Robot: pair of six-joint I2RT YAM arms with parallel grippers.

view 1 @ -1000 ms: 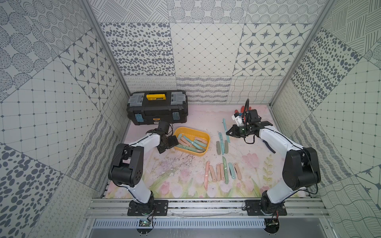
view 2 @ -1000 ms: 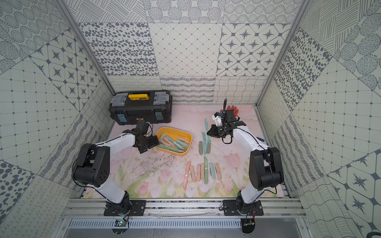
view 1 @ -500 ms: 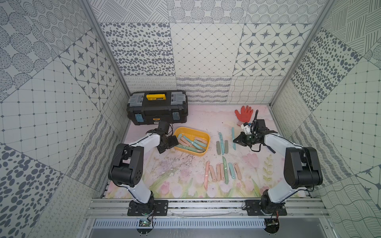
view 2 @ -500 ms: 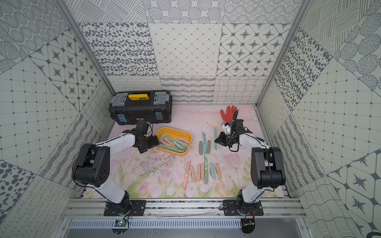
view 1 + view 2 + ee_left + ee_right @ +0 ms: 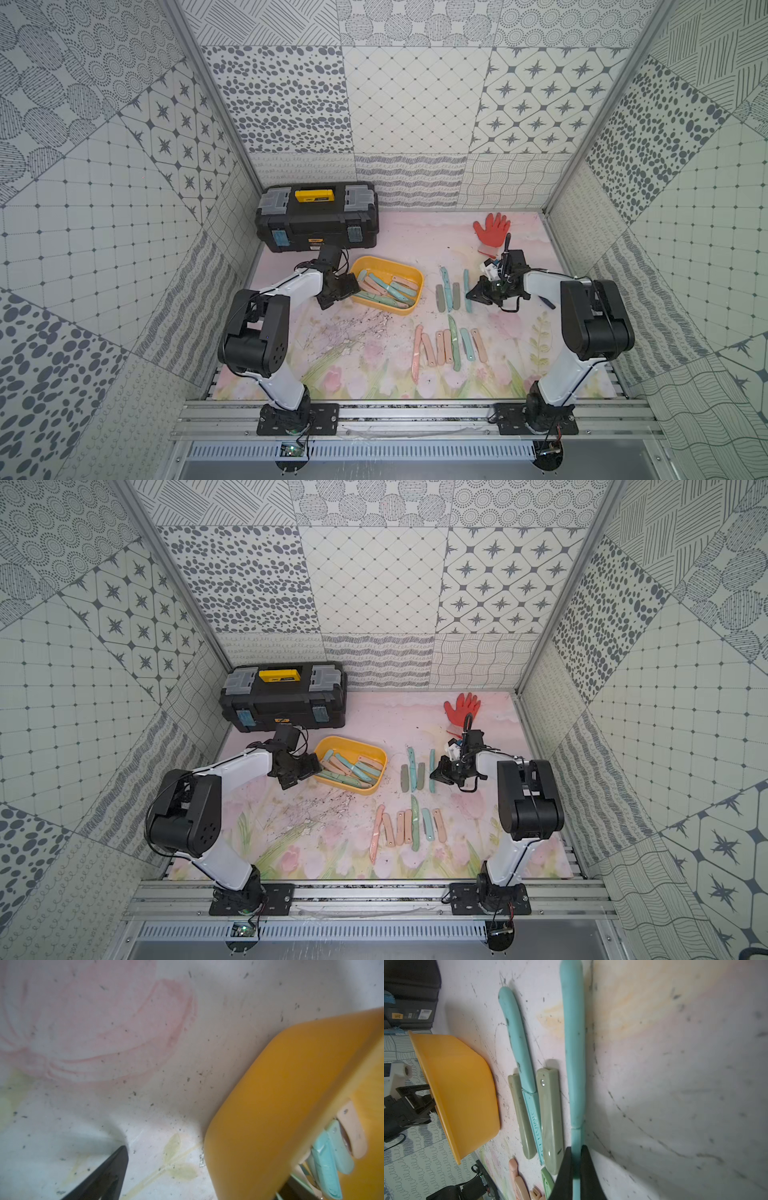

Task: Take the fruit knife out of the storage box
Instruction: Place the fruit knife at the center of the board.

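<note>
The yellow storage box (image 5: 417, 277) (image 5: 380, 757) sits mid-table with several pink and teal fruit knives (image 5: 386, 289) in it. My left gripper (image 5: 343, 289) (image 5: 207, 1167) stands open at the box's left end. One finger (image 5: 112, 1172) is outside on the mat, and the box's corner (image 5: 280, 1095) lies between the jaws. My right gripper (image 5: 473, 296) (image 5: 436, 776) (image 5: 576, 1148) is shut on the blade of a teal fruit knife (image 5: 573, 1043) (image 5: 467, 282). That knife is low over the mat, right of the box.
A black toolbox (image 5: 318, 220) stands at the back left and a red glove (image 5: 492, 228) at the back right. Grey-green sheaths (image 5: 550, 1109) and another teal knife (image 5: 517, 1039) lie beside the held knife. A row of knives (image 5: 449, 345) lies nearer the front.
My right gripper has carried the teal knife from the back towards the front and lowered it beside the sheaths. The left arm has not moved.
</note>
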